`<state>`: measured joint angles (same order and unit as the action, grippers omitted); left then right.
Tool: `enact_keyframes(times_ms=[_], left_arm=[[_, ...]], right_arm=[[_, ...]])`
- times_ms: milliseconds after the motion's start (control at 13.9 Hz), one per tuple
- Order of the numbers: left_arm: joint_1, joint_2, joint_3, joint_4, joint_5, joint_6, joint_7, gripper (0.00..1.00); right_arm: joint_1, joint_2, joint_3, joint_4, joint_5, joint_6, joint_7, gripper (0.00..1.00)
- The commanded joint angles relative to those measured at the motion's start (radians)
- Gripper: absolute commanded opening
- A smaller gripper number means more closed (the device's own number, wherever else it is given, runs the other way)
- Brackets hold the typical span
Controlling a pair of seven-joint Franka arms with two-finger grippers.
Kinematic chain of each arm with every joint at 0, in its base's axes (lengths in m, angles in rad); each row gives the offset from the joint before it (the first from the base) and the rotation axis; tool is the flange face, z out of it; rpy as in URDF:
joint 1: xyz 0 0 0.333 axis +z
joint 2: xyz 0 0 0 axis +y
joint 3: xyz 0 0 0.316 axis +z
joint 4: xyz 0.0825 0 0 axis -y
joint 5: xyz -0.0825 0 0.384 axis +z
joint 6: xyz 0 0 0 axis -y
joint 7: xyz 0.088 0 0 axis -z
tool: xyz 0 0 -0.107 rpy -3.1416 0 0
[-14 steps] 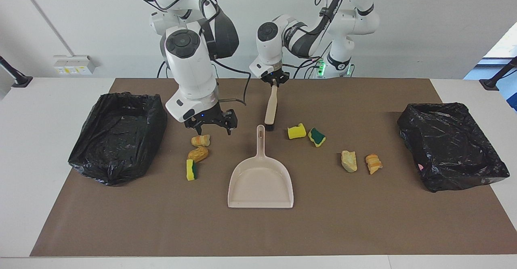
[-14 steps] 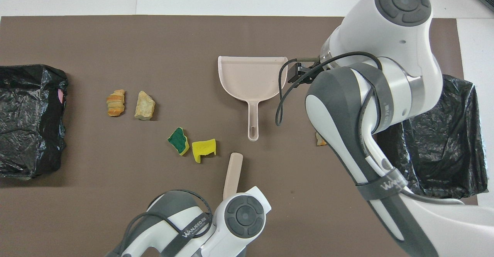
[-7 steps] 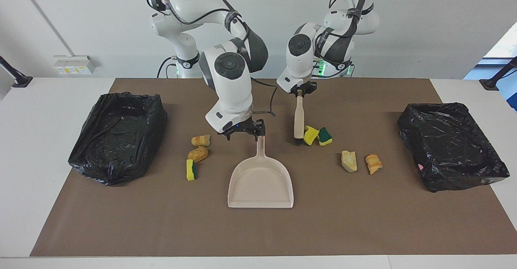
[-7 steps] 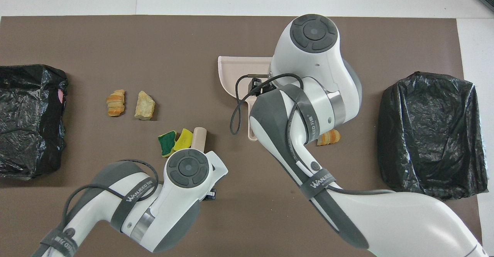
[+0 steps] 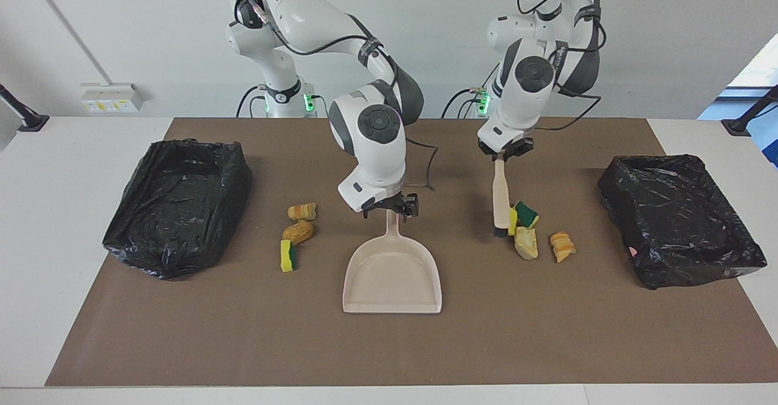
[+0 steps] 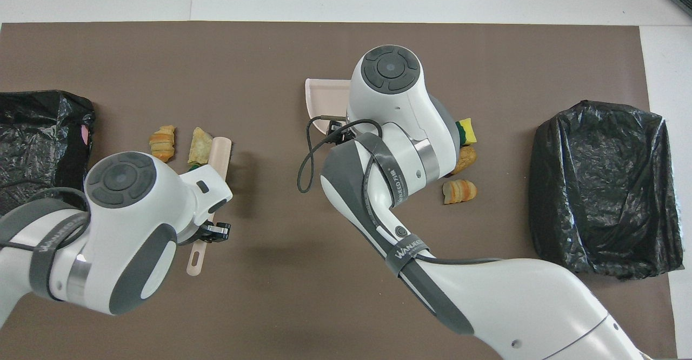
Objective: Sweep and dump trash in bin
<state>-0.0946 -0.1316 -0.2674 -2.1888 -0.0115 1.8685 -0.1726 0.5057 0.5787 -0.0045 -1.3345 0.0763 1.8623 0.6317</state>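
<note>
Seven trash scraps (image 5: 526,242), yellow-green sponge, tan bread lumps, left end effector (image 5: 502,151) gripping brush (image 5: 501,201), right end effector (image 5: 392,207) wide.

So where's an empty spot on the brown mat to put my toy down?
The widest bare patch lies between the dustpan mouth and the mat edge farthest from the robots. It is crowded by the brush, where scraps bunch together, and by the three scraps beside the dustpan handle.

Smooth, slightly glossy beige plastic dustpan (image 5: 392,271) lies on a matt brown, seemingly paper mat (image 5: 389,344); 2 crinkled, shiny black plastic bin liners (image 5: 176,204) flank it.
</note>
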Motion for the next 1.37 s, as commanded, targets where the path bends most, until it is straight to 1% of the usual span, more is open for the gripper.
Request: enact_keyframes(times_ms=[0, 72, 216, 288, 433, 505, 577, 649, 721, 793, 865, 937, 1009, 1081, 1298], left_arm=[[-0.007, -0.031, 0.066, 0.053, 0.008, -0.057, 0.044, 0.00], [-0.002, -0.026, 0.089, 0.053, 0.008, -0.028, 0.059, 0.00], [0.004, -0.013, 0.196, 0.050, 0.010, 0.024, 0.064, 0.00], [0.006, -0.005, 0.230, 0.049, 0.010, 0.053, 0.082, 0.00], [0.009, 0.032, 0.295, 0.052, 0.011, 0.101, 0.091, 0.00], [0.012, 0.068, 0.307, 0.050, 0.037, 0.133, 0.094, 0.00], [0.013, 0.108, 0.309, 0.046, 0.074, 0.159, 0.093, 0.00], [0.022, 0.133, 0.319, 0.043, 0.080, 0.184, 0.094, 0.00], [0.027, 0.148, 0.327, 0.038, 0.081, 0.196, 0.096, 0.00], [0.030, 0.159, 0.329, 0.034, 0.082, 0.190, 0.097, 0.00], [0.029, 0.161, 0.327, 0.003, 0.082, 0.193, 0.102, 0.00], [0.026, 0.161, 0.326, -0.011, 0.082, 0.189, 0.104, 0.00], [0.016, 0.159, 0.323, -0.011, 0.082, 0.181, 0.110, 0.00], [0.012, 0.159, 0.317, -0.011, 0.082, 0.164, 0.114, 0.00], [-0.028, 0.152, 0.298, -0.016, 0.081, 0.150, 0.162, 0.00]], right_arm=[[0.019, 0.010, 0.006, -0.015, 0.030, 0.001, 0.002, 1.00], [0.019, 0.010, 0.006, -0.023, 0.031, 0.003, 0.002, 1.00], [0.022, 0.009, 0.006, -0.061, 0.030, 0.009, -0.020, 1.00], [0.025, 0.009, 0.006, -0.071, 0.025, 0.009, -0.026, 1.00], [0.022, 0.009, 0.006, -0.069, 0.016, 0.015, -0.029, 1.00], [0.022, 0.009, 0.006, -0.069, 0.016, 0.015, -0.032, 0.95], [0.022, 0.009, 0.006, -0.066, 0.014, 0.014, -0.032, 0.84], [0.021, 0.007, 0.006, -0.061, 0.013, 0.009, -0.032, 0.76], [0.019, 0.007, 0.006, -0.061, 0.014, 0.011, -0.033, 0.63], [0.020, 0.007, 0.006, -0.061, 0.017, 0.011, -0.032, 0.47], [0.025, 0.007, 0.006, -0.063, 0.025, 0.014, -0.032, 0.29], [0.025, 0.007, 0.005, -0.064, 0.028, 0.014, -0.029, 0.02], [0.027, 0.006, 0.005, -0.061, 0.026, 0.011, -0.020, 0.00], [0.025, 0.006, 0.006, -0.060, 0.029, -0.006, -0.018, 0.00], [0.022, -0.005, 0.005, -0.057, 0.020, -0.008, -0.032, 0.00]])
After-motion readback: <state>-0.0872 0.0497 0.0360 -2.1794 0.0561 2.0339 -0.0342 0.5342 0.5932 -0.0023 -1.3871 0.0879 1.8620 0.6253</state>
